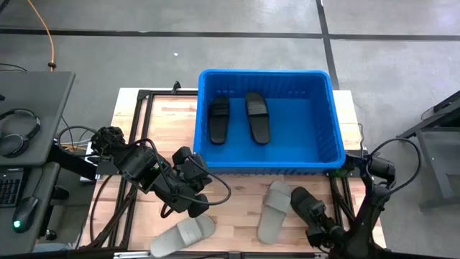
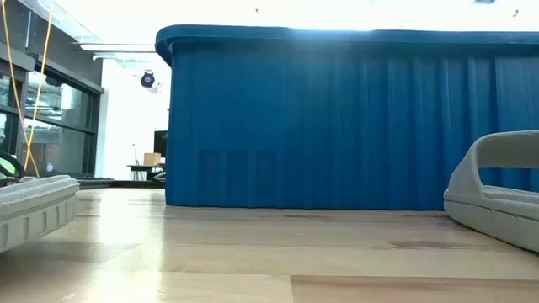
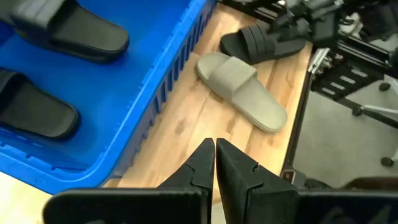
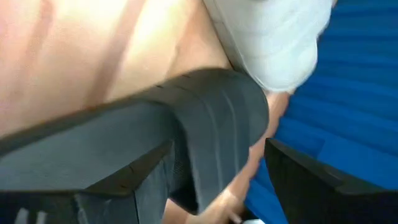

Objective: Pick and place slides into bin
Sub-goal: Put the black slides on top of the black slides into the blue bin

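The blue bin (image 1: 267,75) stands at the table's far middle with two black slides (image 1: 219,119) (image 1: 258,116) lying flat on its floor. A black slide (image 1: 307,206) lies sole down on the table by the bin's near right corner. A light grey slide (image 1: 274,211) lies next to it, and another (image 1: 184,234) lies by the near edge. My right gripper (image 4: 217,149) is open, low over the black slide on the table, with its ribbed strap (image 4: 221,118) between the fingers. My left gripper (image 3: 215,163) is shut and empty, near the bin's near left corner. My right gripper has one finger (image 4: 124,180) close against one side of the black slide's strap (image 4: 205,130), and I cannot tell whether it touches. The other finger (image 4: 311,180) stands apart from the strap. The slide lies on the table.
The bin's near wall (image 2: 337,126) stands just beyond both grippers. Bare wood lies between the two grey slides (image 2: 497,202) (image 2: 34,210). A dark frame runs along the table's left and right sides (image 1: 133,144). A desk with headphones (image 1: 18,129) stands off the table's left.
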Controlling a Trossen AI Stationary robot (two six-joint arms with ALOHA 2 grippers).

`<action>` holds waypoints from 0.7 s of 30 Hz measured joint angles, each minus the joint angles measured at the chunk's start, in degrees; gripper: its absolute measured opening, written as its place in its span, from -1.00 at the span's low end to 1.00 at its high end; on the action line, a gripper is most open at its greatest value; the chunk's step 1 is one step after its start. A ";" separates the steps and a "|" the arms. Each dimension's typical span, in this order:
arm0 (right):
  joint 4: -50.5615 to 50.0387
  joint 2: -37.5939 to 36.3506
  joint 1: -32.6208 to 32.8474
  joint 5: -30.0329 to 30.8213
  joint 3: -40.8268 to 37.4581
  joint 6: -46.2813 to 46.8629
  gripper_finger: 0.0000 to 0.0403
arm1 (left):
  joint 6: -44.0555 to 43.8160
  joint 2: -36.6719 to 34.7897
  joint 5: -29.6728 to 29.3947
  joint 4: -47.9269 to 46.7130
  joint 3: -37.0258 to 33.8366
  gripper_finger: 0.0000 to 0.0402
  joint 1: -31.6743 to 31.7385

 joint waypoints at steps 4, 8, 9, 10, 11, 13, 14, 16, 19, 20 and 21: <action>0.97 0.00 -1.03 -0.24 -2.61 -0.52 0.19 | 0.15 0.00 0.85 -0.02 -0.01 -0.96 -0.02; 2.38 0.02 -1.79 -1.49 -5.19 -0.88 0.19 | 0.15 0.00 1.31 -0.02 -0.01 -0.96 -0.02; 2.54 0.02 -1.87 -1.52 -5.40 -0.84 0.19 | 0.15 0.00 1.31 -0.02 -0.01 -0.96 -0.01; 2.58 0.02 -1.97 -1.24 -5.44 -0.81 0.19 | 0.15 0.00 1.38 -0.02 -0.01 -0.96 0.00; 2.80 0.02 -2.10 -0.55 -5.42 -0.82 0.19 | 0.15 0.00 1.50 -0.02 -0.01 -0.96 0.00; 3.34 0.02 -2.14 0.68 -5.42 -0.61 0.18 | 0.15 0.00 1.53 -0.02 -0.01 -0.96 -0.02; 3.43 0.02 -2.16 1.32 -5.42 -0.44 0.17 | 0.15 0.00 1.53 -0.02 -0.01 -0.96 -0.02; 4.15 0.02 -2.25 2.55 -5.42 -0.44 0.11 | 0.15 0.00 1.53 -0.02 -0.01 -0.96 -0.02; 5.24 0.02 -2.29 2.66 -5.42 -0.35 -0.03 | 0.15 0.00 1.53 -0.02 -0.01 -0.96 0.00; 5.85 0.02 -2.40 2.59 -5.42 -0.34 -0.09 | 0.15 0.00 1.53 -0.02 -0.01 -0.96 0.00; 6.18 0.02 -2.42 2.43 -5.42 -0.28 -0.15 | 0.15 0.00 1.53 -0.02 -0.01 -0.96 0.00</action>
